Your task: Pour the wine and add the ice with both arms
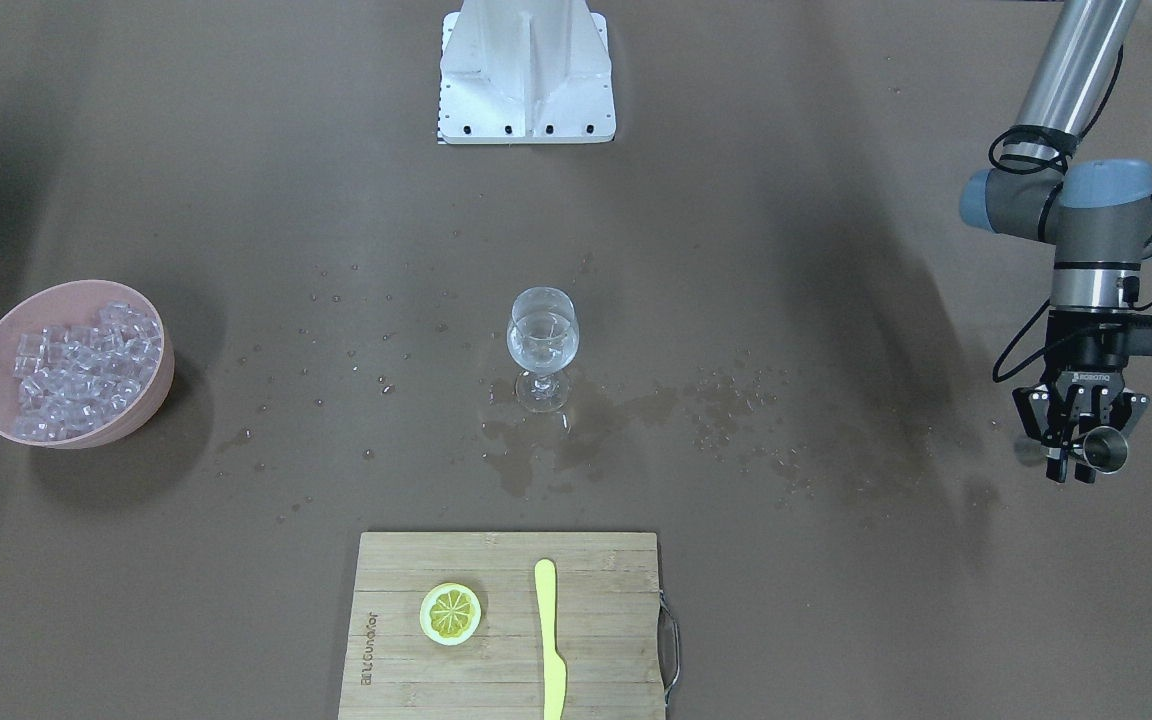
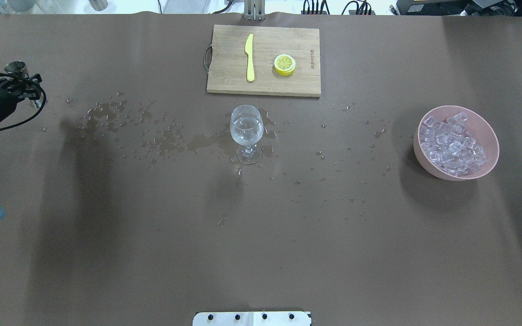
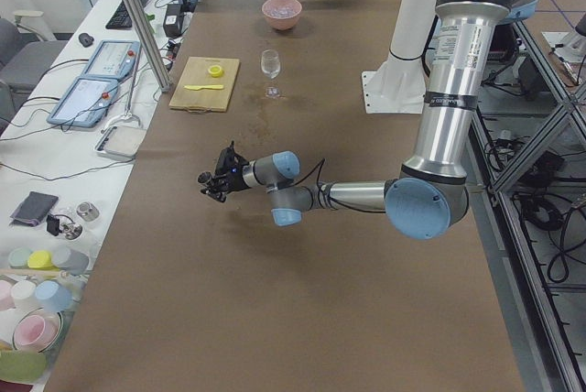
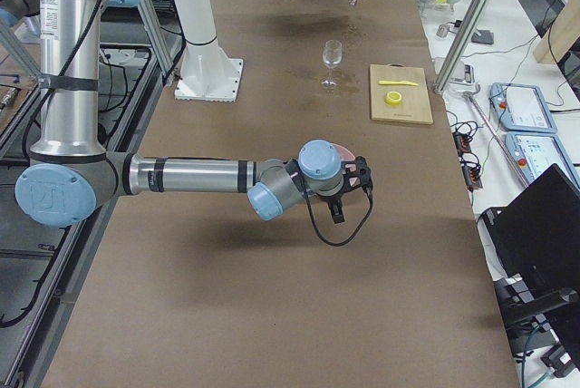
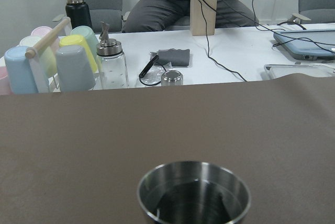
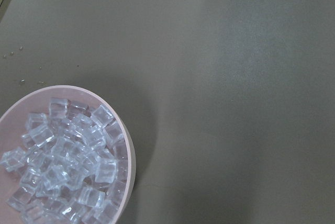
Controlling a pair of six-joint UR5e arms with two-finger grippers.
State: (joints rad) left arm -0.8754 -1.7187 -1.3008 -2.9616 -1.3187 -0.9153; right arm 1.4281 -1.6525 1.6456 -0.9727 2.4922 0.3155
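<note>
A stemmed glass (image 1: 542, 340) stands at the table's middle with a little clear wine (image 2: 246, 129) in it. My left gripper (image 1: 1084, 455) is shut on a small steel cup (image 1: 1106, 450), held tilted above the table's left end; the cup also shows in the left wrist view (image 5: 193, 192). The ice (image 1: 86, 360) fills a pink bowl (image 1: 151, 405) at the right end. My right gripper (image 4: 349, 193) hovers by that bowl; it is open. The right wrist view shows the ice (image 6: 57, 166) below and no fingers.
A wooden cutting board (image 1: 586, 680) at the far edge carries a yellow lemon slice (image 1: 450, 613) and a yellow knife (image 1: 549, 640). Spilled drops and wet patches (image 2: 120, 117) run from the glass toward my left gripper. The white base block (image 1: 526, 70) stands at the near edge.
</note>
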